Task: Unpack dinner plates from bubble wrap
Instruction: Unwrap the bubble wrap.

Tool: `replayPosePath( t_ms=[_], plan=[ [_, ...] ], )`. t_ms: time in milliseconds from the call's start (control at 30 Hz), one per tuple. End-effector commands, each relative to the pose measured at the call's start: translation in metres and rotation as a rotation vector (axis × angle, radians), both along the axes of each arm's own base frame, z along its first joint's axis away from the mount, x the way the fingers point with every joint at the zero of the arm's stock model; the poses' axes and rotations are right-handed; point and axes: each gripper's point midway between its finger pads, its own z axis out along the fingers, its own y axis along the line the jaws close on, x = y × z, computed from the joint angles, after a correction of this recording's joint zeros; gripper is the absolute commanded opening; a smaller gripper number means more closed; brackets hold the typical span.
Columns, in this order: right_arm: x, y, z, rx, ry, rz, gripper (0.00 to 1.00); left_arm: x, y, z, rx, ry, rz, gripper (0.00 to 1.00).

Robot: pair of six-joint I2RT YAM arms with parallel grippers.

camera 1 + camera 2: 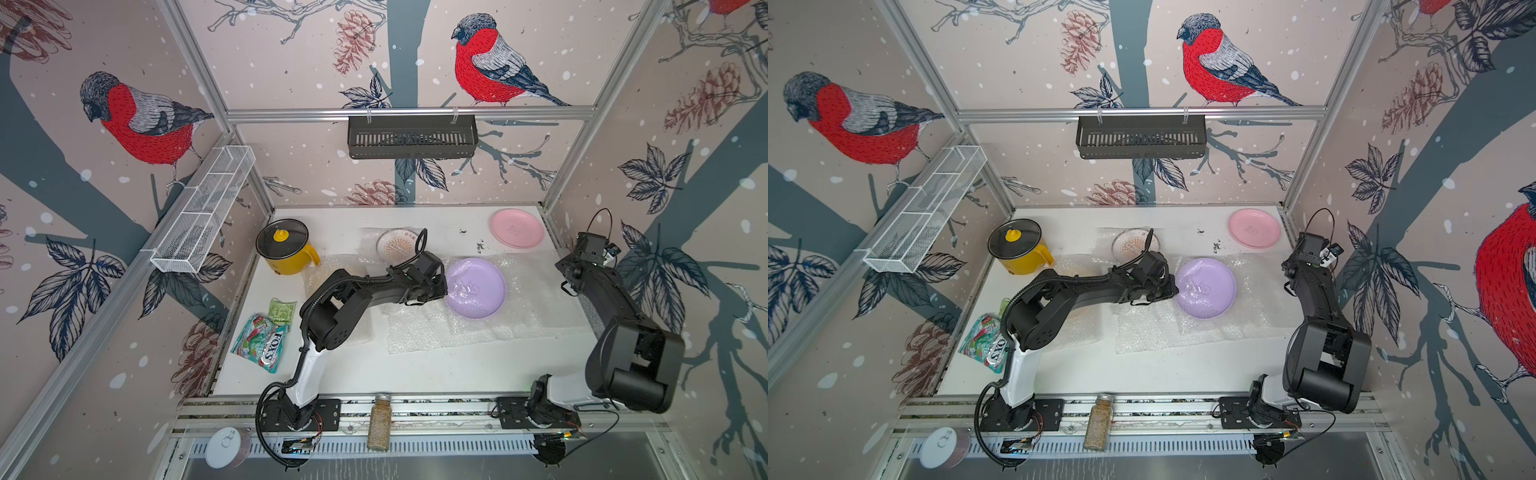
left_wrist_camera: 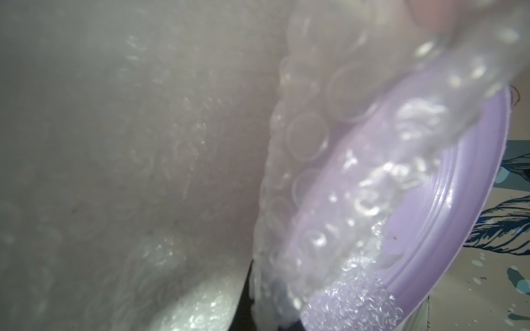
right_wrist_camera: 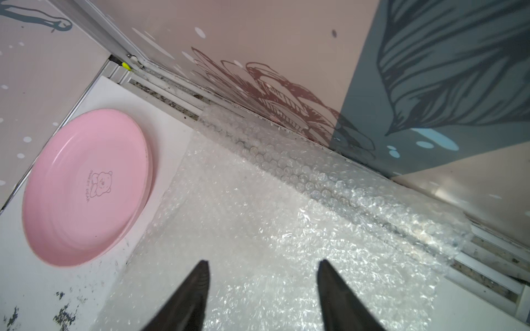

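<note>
Left gripper sits at the left rim of the lilac plate, fingers clenched tight; in the left wrist view a fold of bubble wrap lies right across the lens with the lilac plate showing behind and through it; whether that fold is pinched, cannot tell. The lilac plate sits mid-table on a wide sheet of wrap, with a crumple of clear wrap on its face. Right gripper is released, fingers spread apart with nothing between them, hovering over wrap that runs up to the right wall. Pink plate lies bare on the table in the far right corner, just beside that wrap's edge, a bear print at its centre. Sunburst plate is at far middle, amid wrap, just behind the left wrist; covered or not, cannot tell. More wrap lies under the left arm. Yellow pot with black lid stands far left; snack bags lie at the left edge. Spice jar is on the front rail between the arm bases; tin lid is at front left
</note>
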Motion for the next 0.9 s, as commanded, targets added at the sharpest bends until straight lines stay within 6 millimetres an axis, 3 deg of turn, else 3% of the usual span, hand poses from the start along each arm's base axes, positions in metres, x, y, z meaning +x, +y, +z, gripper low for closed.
replayPosePath(
  t_ms=[0,167,267,367,533,633,700,867],
  plan=[
    [0.007,0.008,0.027,-0.055,-0.079,0.039,0.82,0.001,-0.001,0.002,0.002,-0.015,-0.014,0.05],
    [0.011,0.055,0.067,-0.067,-0.183,0.195,0.98,-0.002,-0.002,0.003,-0.011,-0.006,-0.024,0.20],
    [0.011,0.091,0.082,-0.045,-0.233,0.337,0.99,-0.003,0.002,0.009,-0.014,-0.013,-0.015,0.31],
    [0.005,0.126,0.083,0.024,-0.248,0.483,0.99,-0.006,0.009,0.021,-0.025,-0.037,-0.008,0.49],
    [-0.018,0.172,0.067,0.081,-0.229,0.649,0.99,-0.014,0.027,0.058,-0.021,-0.147,-0.007,0.71],
    [-0.030,0.199,0.052,0.163,-0.258,0.753,0.99,-0.038,0.025,0.083,0.028,-0.320,-0.114,0.84],
    [-0.037,0.212,0.040,0.221,-0.263,0.806,0.99,-0.065,0.013,0.089,0.114,-0.467,-0.239,0.90],
    [-0.047,0.220,0.024,0.268,-0.225,0.848,0.99,-0.128,-0.017,0.073,0.299,-0.724,-0.533,0.98]
  ],
)
